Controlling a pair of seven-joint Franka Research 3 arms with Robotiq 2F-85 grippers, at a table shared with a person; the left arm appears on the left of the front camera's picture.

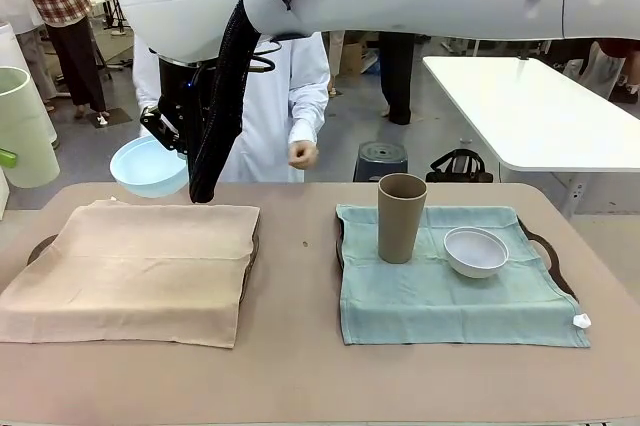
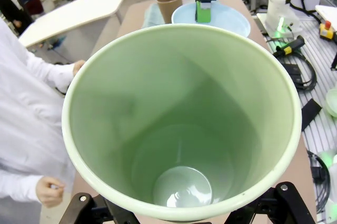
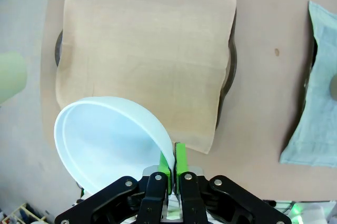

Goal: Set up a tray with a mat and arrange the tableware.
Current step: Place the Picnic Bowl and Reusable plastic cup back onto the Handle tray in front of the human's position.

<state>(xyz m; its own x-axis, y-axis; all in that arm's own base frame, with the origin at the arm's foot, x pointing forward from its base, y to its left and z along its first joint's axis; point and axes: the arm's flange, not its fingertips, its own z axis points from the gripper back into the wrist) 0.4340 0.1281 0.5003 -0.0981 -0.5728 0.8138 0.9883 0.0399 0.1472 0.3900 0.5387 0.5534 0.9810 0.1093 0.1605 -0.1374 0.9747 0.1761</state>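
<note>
Because the beige mat awaits tableware, the light blue bowl is pinched by its rim in the right gripper above it. The pale green cup is clasped between the left gripper's fingers, kept ready aside.

The bench is covered in plain brown. Two dark trays are set on it side by side, well apart: the left tray is draped with a tan mat, the right tray with a pale green mat.

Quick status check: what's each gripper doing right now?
Left gripper: closed around the pale green cup, holding it.
Right gripper: shut on the rim of the light blue bowl, held up.
</note>
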